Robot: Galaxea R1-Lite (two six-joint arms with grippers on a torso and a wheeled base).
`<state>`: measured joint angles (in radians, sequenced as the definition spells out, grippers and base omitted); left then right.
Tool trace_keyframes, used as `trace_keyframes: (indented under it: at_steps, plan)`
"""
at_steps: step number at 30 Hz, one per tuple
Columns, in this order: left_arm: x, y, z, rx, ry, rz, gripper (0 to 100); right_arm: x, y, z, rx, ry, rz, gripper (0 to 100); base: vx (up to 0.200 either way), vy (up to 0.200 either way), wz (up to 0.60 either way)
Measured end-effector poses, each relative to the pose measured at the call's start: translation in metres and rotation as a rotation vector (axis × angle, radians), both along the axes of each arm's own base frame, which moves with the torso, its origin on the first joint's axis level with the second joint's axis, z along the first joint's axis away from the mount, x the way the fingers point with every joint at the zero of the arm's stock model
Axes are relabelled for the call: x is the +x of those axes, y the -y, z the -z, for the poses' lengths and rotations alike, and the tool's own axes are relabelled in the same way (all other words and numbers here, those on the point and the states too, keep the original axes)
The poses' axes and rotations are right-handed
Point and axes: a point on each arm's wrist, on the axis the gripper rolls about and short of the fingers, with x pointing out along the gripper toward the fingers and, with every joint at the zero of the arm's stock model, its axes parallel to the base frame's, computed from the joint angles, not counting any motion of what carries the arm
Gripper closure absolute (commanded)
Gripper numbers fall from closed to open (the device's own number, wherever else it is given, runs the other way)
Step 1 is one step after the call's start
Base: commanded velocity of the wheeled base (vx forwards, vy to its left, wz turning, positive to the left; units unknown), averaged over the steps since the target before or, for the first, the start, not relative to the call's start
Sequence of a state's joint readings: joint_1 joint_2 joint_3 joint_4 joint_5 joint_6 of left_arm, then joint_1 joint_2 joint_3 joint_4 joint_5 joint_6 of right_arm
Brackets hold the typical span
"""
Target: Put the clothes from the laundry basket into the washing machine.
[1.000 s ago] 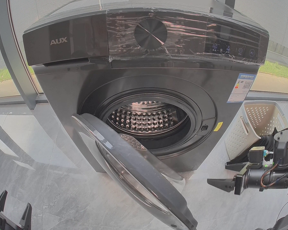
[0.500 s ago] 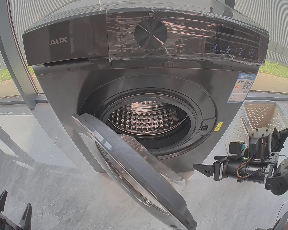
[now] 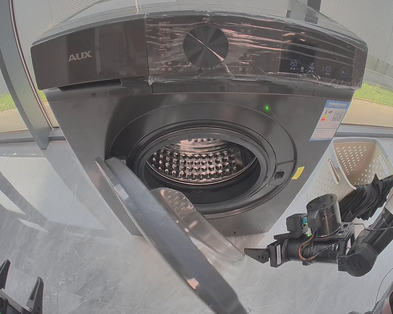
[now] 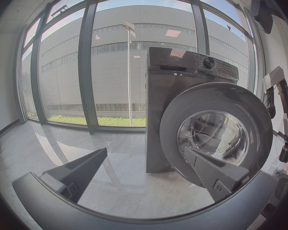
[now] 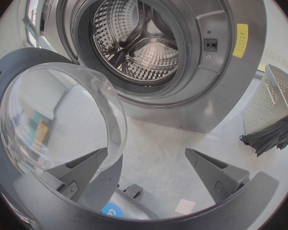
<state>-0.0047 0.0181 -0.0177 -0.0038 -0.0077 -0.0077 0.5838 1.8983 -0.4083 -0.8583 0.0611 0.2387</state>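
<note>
Head view: clothes (image 3: pixel 369 197) drape over laundry basket (image 3: pixel 358 143) rim; left gripper (image 3: pixel 20 278), right gripper (image 5: pixel 144 153) fingers spread wide.

The open door (image 3: pixel 170 240) of the washing machine (image 3: pixel 87 118) runs off the head view's bottom edge, and the left gripper (image 3: pixel 22 272) is cut at the bottom-left corner down to its two fingertips. The laundry basket (image 3: pixel 362 153) is partly hidden below by the right arm (image 3: pixel 367 245) and by the dark clothes (image 3: pixel 367 199) draped over its rim. The print on the label (image 3: pixel 332 118) is too small to read.
</note>
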Motion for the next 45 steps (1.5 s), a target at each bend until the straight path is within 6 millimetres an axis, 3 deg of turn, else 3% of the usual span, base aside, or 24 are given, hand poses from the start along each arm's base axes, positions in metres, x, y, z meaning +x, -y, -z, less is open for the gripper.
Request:
trace_keyframes:
  at_steps: [9, 13, 22, 32, 45]
  plan:
    - [0.000, 0.000, 0.000, -0.001, 0.000, 0.000, 0, -0.009, -0.014, 0.003, 0.014, -0.008, -0.059, 0, 0.000, 0.000, 0.00]
    - [0.000, 0.000, 0.000, 0.000, 0.000, 0.000, 0, -0.005, -0.015, -0.001, 0.041, 0.040, -0.050, 0, 0.000, 0.000, 0.00]
    - [0.000, 0.000, 0.000, 0.000, 0.000, 0.000, 0, 0.010, -0.016, -0.002, 0.043, 0.065, -0.006, 0, -0.200, 0.000, 0.00]
    - [0.000, 0.000, 0.000, -0.001, 0.001, 0.000, 0, 0.020, -0.025, 0.007, 0.035, 0.063, -0.008, 0, 0.000, 0.000, 0.00]
    - [0.000, 0.000, 0.000, -0.001, 0.001, 0.000, 0, 0.004, -0.048, 0.008, 0.067, 0.063, -0.097, 0, 0.000, 0.000, 0.00]
